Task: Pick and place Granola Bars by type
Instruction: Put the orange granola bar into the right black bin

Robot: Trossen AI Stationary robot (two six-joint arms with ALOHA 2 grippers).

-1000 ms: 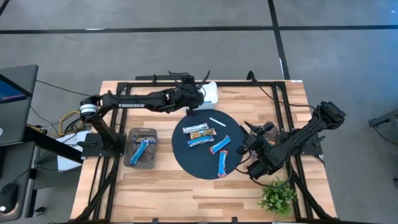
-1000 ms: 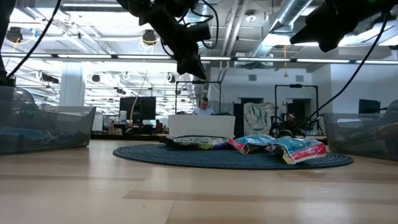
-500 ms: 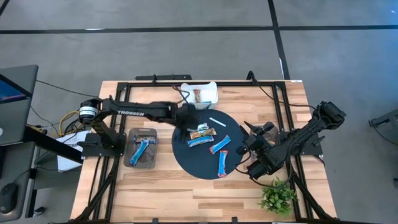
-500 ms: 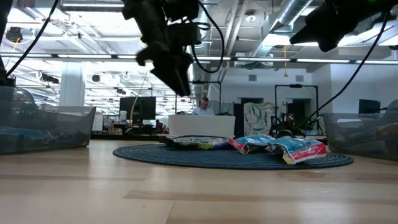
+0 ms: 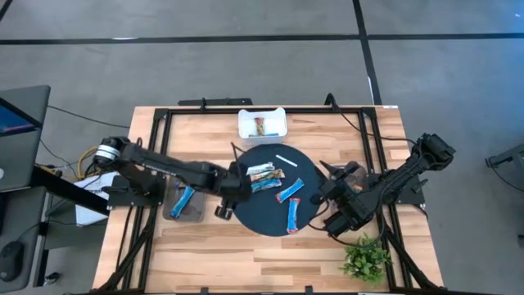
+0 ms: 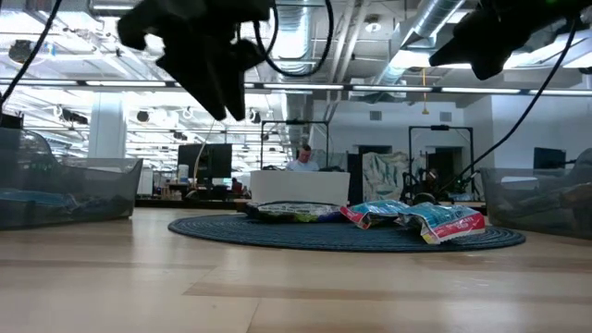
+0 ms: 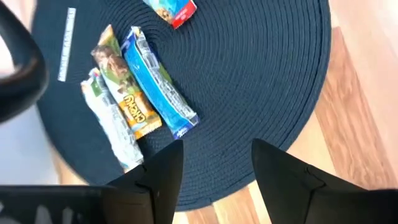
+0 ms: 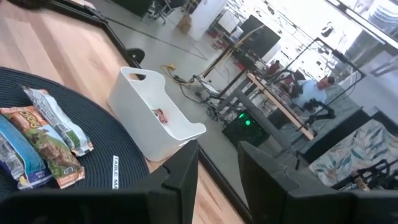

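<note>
High view: left gripper (image 5: 230, 185) hovering at the left edge of the round dark mat (image 5: 270, 221), jaws spread w/ nothing between them. Left wrist view showing three granola bars side by side just ahead of the jaws: blue bar (image 7: 159, 81), tan bar (image 7: 124, 94), silver bar (image 7: 111, 121), touching, long axes roughly parallel, running away from the jaws. Blue one lying nearest. Left arm is much nearer; right gripper (image 5: 337, 215) waiting off the mat's right side, jaws apart, empty. More bars sitting mid-mat; some in white bin (image 5: 262, 131) & clear bin (image 5: 185, 209).
</note>
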